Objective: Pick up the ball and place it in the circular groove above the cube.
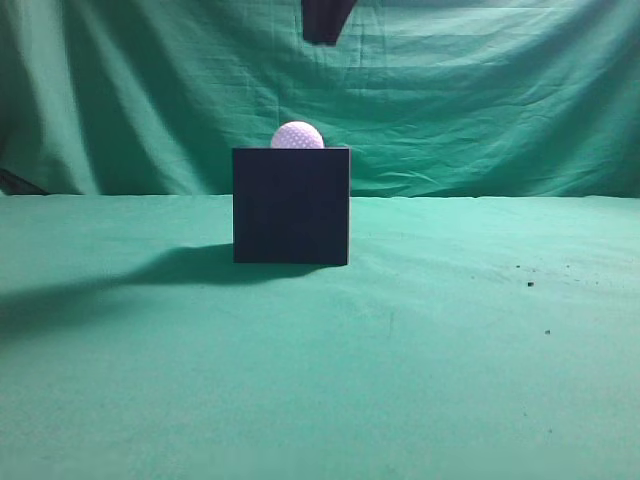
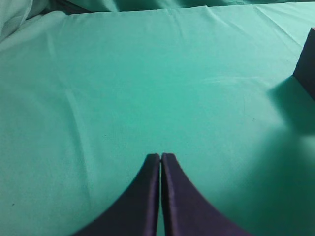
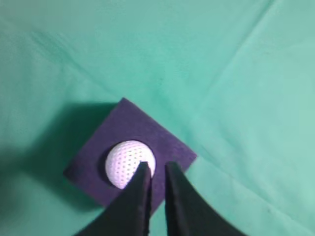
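A white dimpled ball (image 1: 297, 135) rests in the round groove on top of the dark cube (image 1: 291, 205), which stands on the green cloth. The right wrist view looks down on the ball (image 3: 125, 160) seated in the cube (image 3: 165, 140). My right gripper (image 3: 156, 167) hangs well above it, its fingers a narrow gap apart and empty. Its dark tip shows at the top edge of the exterior view (image 1: 325, 22). My left gripper (image 2: 161, 156) is shut and empty over bare cloth, with a corner of the cube (image 2: 307, 59) at the far right of the left wrist view.
Green cloth covers the table (image 1: 450, 360) and hangs as a backdrop (image 1: 500, 90). The cube casts a shadow to its left (image 1: 150, 275). A few dark specks lie on the cloth at the right (image 1: 530, 284).
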You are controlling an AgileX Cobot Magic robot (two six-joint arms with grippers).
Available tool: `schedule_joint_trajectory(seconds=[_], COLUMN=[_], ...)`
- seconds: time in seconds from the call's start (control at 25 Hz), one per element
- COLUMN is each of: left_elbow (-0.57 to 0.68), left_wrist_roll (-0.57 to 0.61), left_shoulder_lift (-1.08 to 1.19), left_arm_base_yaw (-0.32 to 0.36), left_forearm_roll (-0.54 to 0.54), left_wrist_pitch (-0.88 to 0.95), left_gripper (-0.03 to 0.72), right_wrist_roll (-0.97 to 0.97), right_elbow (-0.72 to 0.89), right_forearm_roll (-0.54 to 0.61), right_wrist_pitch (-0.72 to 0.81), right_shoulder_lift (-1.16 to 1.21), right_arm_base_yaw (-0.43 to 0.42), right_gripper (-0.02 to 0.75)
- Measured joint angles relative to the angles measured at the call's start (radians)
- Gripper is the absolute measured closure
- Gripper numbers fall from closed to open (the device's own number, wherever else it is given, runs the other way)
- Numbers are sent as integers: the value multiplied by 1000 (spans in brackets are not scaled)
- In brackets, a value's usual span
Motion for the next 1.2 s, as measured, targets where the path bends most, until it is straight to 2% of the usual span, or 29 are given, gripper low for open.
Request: schedule_joint_trajectory(seconds=[0.08,0.28,0.4,0.68,1.0,1.2], left_elbow=[0,0,0,0,0,0], left_wrist_roll=[0,0,0,0,0,0], left_shoulder_lift=[0,0,0,0,0,0], left_arm_base_yaw=[0,0,0,0,0,0], left_forearm_roll=[0,0,0,0,0,0], left_wrist_pitch=[0,0,0,0,0,0], left_gripper=[688,688,688,688,688,688], right_wrist_roll=[47,90,104,132,134,134], right_elbow=[-17,4,84,452,907,1115], right_forearm_roll=[-35,-43,-45,-55,-36,-8], right_wrist_pitch=[16,33,33,25,-194,-252], right_shoulder_lift=[-16,-131,-258,-592,-1004,-1253], right_arm_base_yaw=[0,0,0,0,0,0], right_gripper=[738,738,738,738,738,738])
